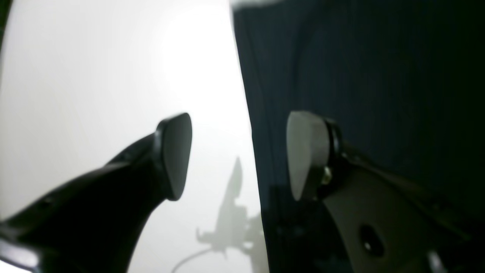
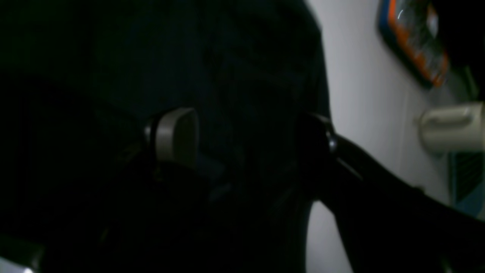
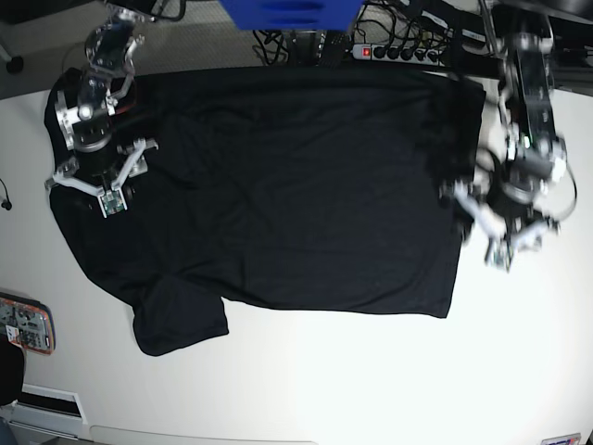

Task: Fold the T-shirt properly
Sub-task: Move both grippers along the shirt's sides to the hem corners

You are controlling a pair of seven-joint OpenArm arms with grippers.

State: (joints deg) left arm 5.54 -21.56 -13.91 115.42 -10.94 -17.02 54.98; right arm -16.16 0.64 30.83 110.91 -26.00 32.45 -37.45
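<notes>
The black T-shirt [image 3: 278, 185] lies spread flat across the white table [image 3: 371, 389], unfolded (one sleeve juts toward the near edge). The left gripper [image 1: 238, 155] stands open astride its hem edge, one pad over cloth, one over table. The right gripper [image 2: 246, 140] hangs open over the shoulder end. Judged: grasping comes first; both must descend and pinch fabric.
</notes>
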